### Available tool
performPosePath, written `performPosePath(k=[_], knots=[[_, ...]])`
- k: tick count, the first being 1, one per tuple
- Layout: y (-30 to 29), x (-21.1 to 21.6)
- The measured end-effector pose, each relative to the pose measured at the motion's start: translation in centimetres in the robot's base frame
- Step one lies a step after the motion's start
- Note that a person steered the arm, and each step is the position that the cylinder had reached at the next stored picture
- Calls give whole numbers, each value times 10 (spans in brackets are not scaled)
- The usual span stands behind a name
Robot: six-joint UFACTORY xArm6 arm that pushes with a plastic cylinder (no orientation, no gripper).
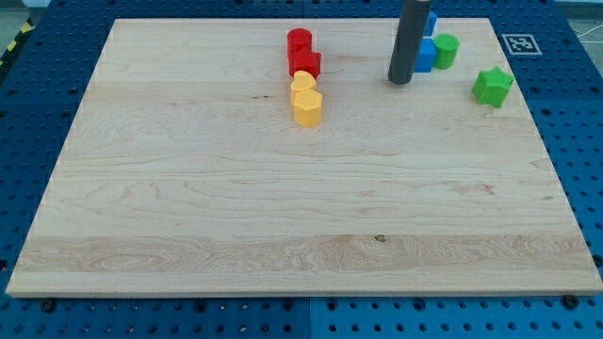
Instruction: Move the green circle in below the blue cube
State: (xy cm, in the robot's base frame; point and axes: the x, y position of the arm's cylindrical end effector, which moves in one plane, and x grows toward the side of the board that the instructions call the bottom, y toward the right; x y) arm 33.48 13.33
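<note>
My tip [400,81] rests on the wooden board [283,207] just at seven to eight o'clock of the blue cube [426,55], which my rod partly hides; I carry no claw, only this rod, so nothing is grasped. The green circle [446,50] sits touching the cube at its three o'clock, with what seems another blue block [431,21] at twelve. A green star [492,86] lies at four o'clock, while red blocks [302,54] and yellow blocks [306,98] line up well apart at nine.
</note>
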Motion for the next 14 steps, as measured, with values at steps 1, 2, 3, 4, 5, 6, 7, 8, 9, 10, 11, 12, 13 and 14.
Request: performPosePath(k=[1,2,3,4,5,6,7,8,9,10,11,12,13,14], knots=[[0,14],[24,25],[65,24],[77,21],[77,18],[77,4],[77,-18],[79,-36],[81,-52],[81,-58],[87,-54],[133,-49],[147,-76],[147,-77]])
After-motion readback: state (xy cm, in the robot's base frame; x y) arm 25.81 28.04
